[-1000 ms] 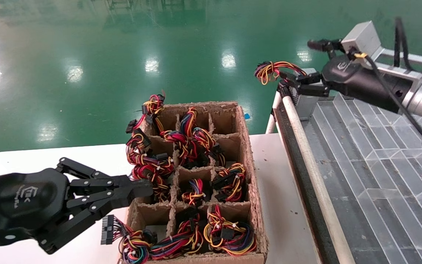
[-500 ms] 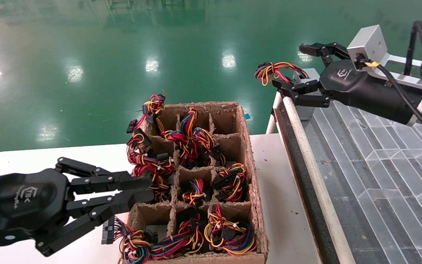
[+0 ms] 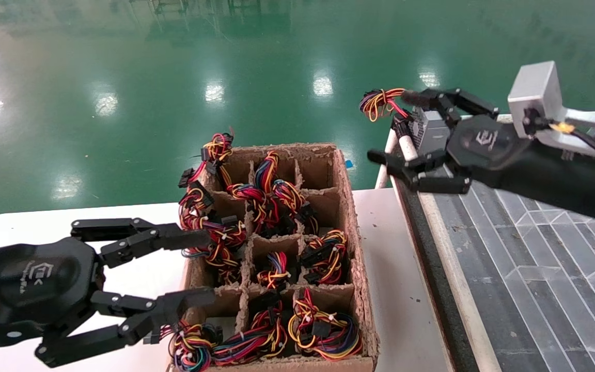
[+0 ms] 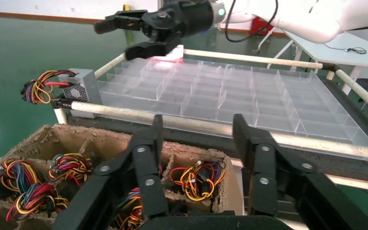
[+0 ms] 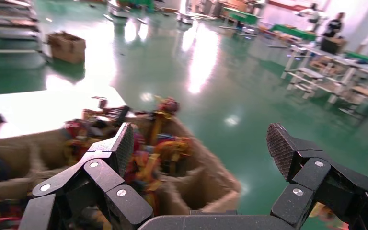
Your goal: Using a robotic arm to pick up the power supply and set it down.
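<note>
Your right gripper (image 3: 403, 132), upper right of the frame, hung with jaws spread and nothing between them, the power supply (image 3: 428, 132) lying released just behind its fingertips at the far left corner of the clear divider tray (image 3: 530, 243), wires (image 3: 377, 102) trailing left over the rail. Your left gripper (image 3: 194, 268), lower left, also stood spread and empty at the cardboard crate (image 3: 351, 217), well apart from the set-down unit; more cabled units filled the crate just beside its fingers.
</note>
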